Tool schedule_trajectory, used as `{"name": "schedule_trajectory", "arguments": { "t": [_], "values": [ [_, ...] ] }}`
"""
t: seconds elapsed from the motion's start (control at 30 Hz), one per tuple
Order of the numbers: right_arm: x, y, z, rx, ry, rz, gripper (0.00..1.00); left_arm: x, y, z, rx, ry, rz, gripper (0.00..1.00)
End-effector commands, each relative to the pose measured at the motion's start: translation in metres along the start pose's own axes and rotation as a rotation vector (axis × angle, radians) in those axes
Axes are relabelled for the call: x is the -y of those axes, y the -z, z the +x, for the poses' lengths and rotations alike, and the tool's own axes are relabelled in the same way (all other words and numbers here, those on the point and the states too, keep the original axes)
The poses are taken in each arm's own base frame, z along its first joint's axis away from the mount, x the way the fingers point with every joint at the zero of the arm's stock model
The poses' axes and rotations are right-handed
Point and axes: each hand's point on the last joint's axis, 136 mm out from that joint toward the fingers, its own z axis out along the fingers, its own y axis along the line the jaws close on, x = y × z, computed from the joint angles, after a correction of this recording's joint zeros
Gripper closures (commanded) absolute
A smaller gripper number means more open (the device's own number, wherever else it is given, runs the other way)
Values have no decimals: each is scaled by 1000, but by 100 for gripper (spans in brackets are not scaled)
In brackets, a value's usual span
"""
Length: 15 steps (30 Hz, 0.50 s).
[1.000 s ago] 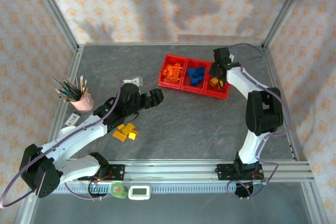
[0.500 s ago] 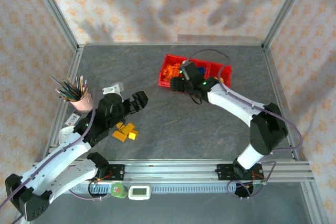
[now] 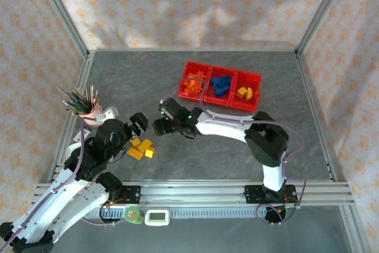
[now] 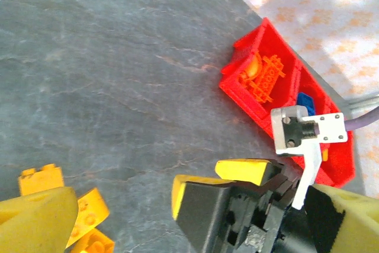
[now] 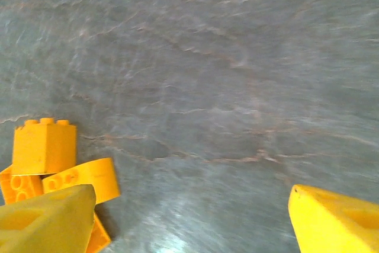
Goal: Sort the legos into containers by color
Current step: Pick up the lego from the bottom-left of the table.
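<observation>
Your right gripper (image 3: 159,125), from above, has swung off the bins (image 3: 219,101) to the loose yellow legos (image 3: 141,148), facing the left gripper (image 3: 140,122), which has pulled back. Left wrist: both sets of jaws gape, empty. Right wrist: bricks lie beside one finger, not gripped; you've likely made one drop, and the next pick starts.

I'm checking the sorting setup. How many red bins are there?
3, joined in one row: the left bin holds orange bricks, the middle bin holds blue bricks, and the right bin holds yellow bricks.
</observation>
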Motion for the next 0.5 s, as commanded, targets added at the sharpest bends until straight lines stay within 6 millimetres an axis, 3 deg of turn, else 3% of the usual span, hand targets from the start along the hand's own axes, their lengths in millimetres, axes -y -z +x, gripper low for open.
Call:
{"name": "schedule_trajectory", "arguments": {
  "t": [0.0,0.27,0.47],
  "values": [
    [-33,-4,-12,37,46,-66,14,-20,10,-9,42,27,-95,1],
    [-86,-30,5,10,121,-125,13,-29,22,-20,106,90,-107,1],
    [-104,-51,4,3,128,-144,15,-39,36,-27,154,136,-112,1]
  ]
}}
